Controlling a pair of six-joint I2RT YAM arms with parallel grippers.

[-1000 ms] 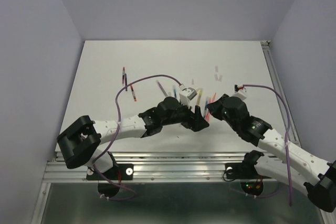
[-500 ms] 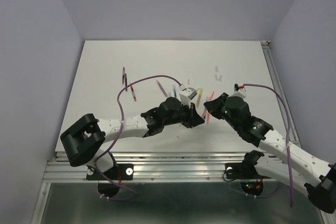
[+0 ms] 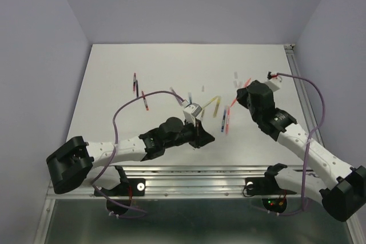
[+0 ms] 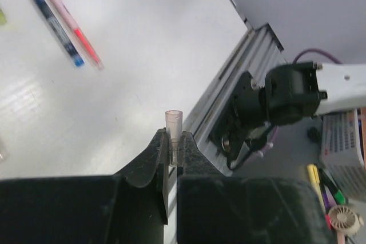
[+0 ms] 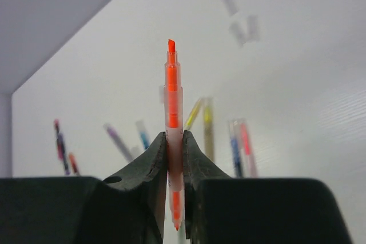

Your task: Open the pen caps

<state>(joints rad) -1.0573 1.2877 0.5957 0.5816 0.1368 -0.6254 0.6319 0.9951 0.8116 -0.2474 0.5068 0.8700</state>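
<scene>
My left gripper (image 4: 172, 152) is closed on one pen cap (image 4: 172, 125), a pale translucent tube held upright between the fingertips. It hangs above the near edge of the table (image 3: 114, 78), about midway along. My right gripper (image 5: 174, 144) is clamped on the orange pen (image 5: 173, 90) at mid-barrel, tip bare, toward the right edge.

I judge the cap to be light, stiff and smooth, so it may slip or pop free. Take hold squarely across its lower half.

The left wrist view shows the cap's open mouth and shallow seating; in the top view it is too small to make out. Only the top view shows both grippers at once, well apart, with other pens (image 3: 224, 119) between them and loose caps (image 3: 235, 75) farther back.
</scene>
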